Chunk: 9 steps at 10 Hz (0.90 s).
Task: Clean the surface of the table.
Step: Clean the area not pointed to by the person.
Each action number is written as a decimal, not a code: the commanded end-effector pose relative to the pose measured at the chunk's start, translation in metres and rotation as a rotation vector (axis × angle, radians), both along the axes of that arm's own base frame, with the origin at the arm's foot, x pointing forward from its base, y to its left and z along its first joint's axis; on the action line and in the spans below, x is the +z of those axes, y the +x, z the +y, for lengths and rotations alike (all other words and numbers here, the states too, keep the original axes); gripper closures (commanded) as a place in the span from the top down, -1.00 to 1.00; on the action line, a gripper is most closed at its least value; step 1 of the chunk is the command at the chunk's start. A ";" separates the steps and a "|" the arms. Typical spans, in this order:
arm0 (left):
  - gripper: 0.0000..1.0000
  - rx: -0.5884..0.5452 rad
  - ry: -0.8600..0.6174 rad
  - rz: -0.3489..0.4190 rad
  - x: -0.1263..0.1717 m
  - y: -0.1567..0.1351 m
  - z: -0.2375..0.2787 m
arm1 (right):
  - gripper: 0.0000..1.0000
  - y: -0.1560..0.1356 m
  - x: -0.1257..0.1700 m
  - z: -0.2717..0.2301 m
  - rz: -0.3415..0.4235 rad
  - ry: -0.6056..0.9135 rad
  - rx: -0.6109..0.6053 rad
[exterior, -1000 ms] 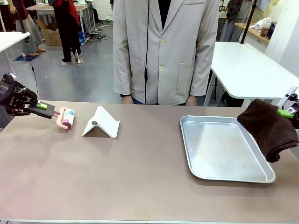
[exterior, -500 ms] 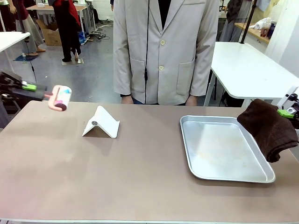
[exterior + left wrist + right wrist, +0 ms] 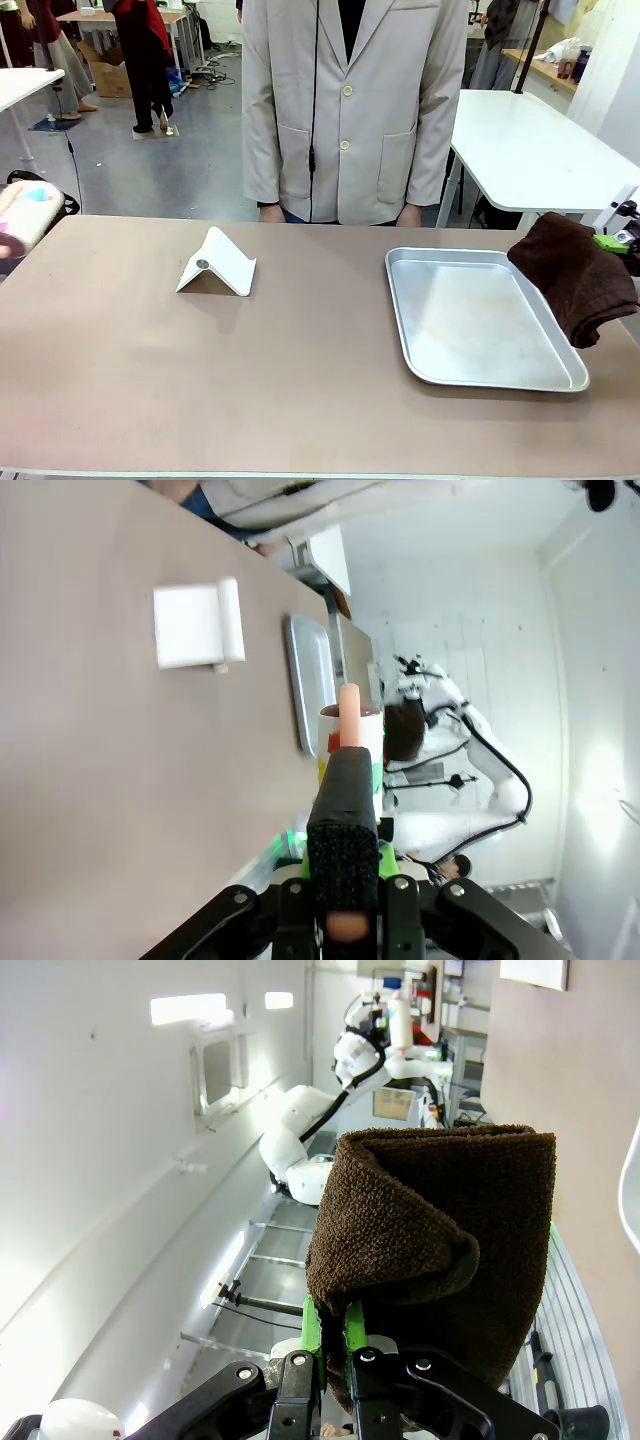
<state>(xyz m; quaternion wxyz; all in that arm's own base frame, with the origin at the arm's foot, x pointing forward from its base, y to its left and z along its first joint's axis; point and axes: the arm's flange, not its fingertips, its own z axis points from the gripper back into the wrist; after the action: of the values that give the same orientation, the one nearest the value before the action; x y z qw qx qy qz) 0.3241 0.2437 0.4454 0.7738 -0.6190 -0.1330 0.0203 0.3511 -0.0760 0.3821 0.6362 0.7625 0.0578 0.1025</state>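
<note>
At the left table (image 3: 300,370) edge, the left gripper (image 3: 345,880) clamps a mug's handle, lifted clear. Bare tabletop stretches rightward from it, long axis left-right. The right gripper (image 3: 335,1350) pinches a cloth (image 3: 580,275) beside the tray (image 3: 400,300).

You have a white folded stand (image 3: 217,262) resting left of centre, with a silver tray (image 3: 480,318) well apart to its right. A dark brown towel (image 3: 577,276) hangs over the tray's right rim. A person in a beige coat (image 3: 352,105) stands at the far side.
</note>
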 end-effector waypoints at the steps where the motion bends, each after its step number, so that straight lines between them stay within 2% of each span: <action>1: -0.56 -0.027 -0.047 0.080 0.001 -0.028 0.017 | -1.00 -0.002 0.005 -0.002 -0.010 -0.003 0.000; 2: -0.56 -0.027 -0.090 0.097 -0.005 -0.045 0.027 | -1.00 -0.002 0.005 -0.002 -0.010 -0.003 0.000; 4: -0.56 0.070 -0.123 0.089 -0.018 -0.070 0.035 | -1.00 -0.002 0.005 -0.002 -0.010 -0.003 0.000; 5: -0.56 -0.005 -0.076 0.079 -0.010 -0.056 0.029 | -1.00 -0.002 0.005 -0.002 -0.010 -0.003 0.000; 9: -0.56 -0.005 -0.076 0.079 -0.010 -0.056 0.029 | -1.00 -0.002 0.005 -0.002 -0.010 -0.003 0.000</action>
<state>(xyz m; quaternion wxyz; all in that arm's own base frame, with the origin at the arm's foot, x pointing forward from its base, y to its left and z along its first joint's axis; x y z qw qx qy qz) 0.2690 0.2722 0.4310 0.7537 -0.6482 -0.0959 0.0503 0.3511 -0.0758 0.3820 0.6364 0.7623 0.0579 0.1026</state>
